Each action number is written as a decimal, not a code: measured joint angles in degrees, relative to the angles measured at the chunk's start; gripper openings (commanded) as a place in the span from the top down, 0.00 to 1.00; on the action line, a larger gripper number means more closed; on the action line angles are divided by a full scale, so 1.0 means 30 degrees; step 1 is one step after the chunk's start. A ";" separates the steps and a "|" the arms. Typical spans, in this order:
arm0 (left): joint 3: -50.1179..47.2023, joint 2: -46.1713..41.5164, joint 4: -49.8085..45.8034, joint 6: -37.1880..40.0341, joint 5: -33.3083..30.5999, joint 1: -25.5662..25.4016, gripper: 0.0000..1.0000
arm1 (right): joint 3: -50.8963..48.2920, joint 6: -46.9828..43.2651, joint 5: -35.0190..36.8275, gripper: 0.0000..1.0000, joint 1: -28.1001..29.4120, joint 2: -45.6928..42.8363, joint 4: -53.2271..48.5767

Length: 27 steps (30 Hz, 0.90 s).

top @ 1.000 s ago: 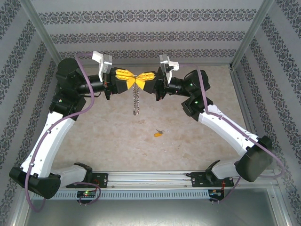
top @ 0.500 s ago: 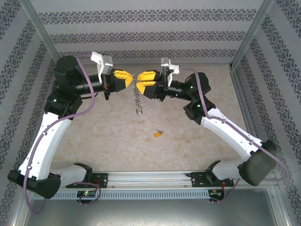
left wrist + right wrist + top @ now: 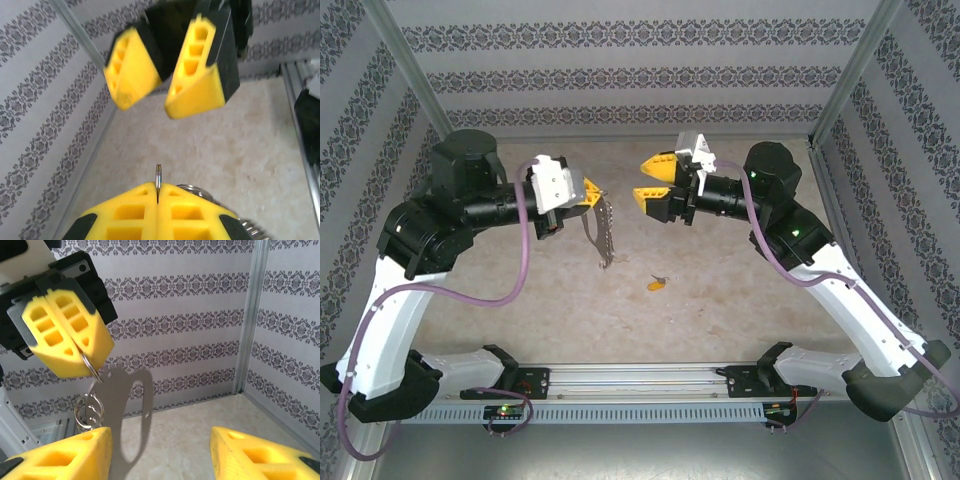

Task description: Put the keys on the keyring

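the left gripper [image 3: 594,194] is clamped shut on the thin keyring [image 3: 158,175], likely to present it steadily, and the keys [image 3: 608,235] dangle below its jaws; the right gripper [image 3: 642,180] faces it just across, jaws apart and empty, probably ready to take hold; the left wrist view shows the ring's edge poking from the shut jaws, the right wrist view the metal hanging beneath

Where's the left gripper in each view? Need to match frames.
Top external: left gripper left of centre, shut, keys hanging below.
Left wrist: left gripper bottom centre, pinching a small ring.
Right wrist: left gripper top left, small ring at its tips.
Shared landmark: right gripper, open, facing it.
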 measured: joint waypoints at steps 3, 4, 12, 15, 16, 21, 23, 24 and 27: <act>0.0350 0.0634 -0.0911 0.0831 -0.1151 -0.0554 1.00 | 0.0867 -0.1428 0.0255 0.53 0.0641 0.0364 -0.1610; 0.0430 0.0852 -0.1180 0.1027 -0.1472 -0.0707 1.00 | 0.1173 -0.1960 0.0328 0.53 0.0911 0.0561 -0.2229; 0.1137 0.1902 -0.2215 0.1982 -0.2885 -0.1362 1.00 | 0.2193 -0.4991 0.0845 0.55 0.1690 0.1625 -0.5632; 0.1384 0.2062 -0.2310 0.2040 -0.3038 -0.1392 1.00 | 0.2521 -0.5639 0.0947 0.57 0.1690 0.1938 -0.6309; 0.1443 0.2098 -0.2346 0.2062 -0.3089 -0.1464 1.00 | 0.2623 -0.5850 0.0991 0.57 0.1690 0.2047 -0.6404; 0.1472 0.2186 -0.2586 0.2149 -0.3089 -0.1712 1.00 | 0.2871 -0.6266 0.1173 0.59 0.1690 0.2412 -0.6441; 0.1472 0.2222 -0.2594 0.2208 -0.3096 -0.1792 1.00 | 0.3002 -0.6411 0.1231 0.67 0.1690 0.2535 -0.6426; 0.1472 0.2229 -0.2594 0.2215 -0.3096 -0.1829 1.00 | 0.3082 -0.6455 0.1239 0.73 0.1690 0.2594 -0.6433; 0.1472 0.2229 -0.2579 0.2273 -0.3169 -0.1865 1.00 | 0.3249 -0.6535 0.1217 0.85 0.1770 0.2776 -0.6433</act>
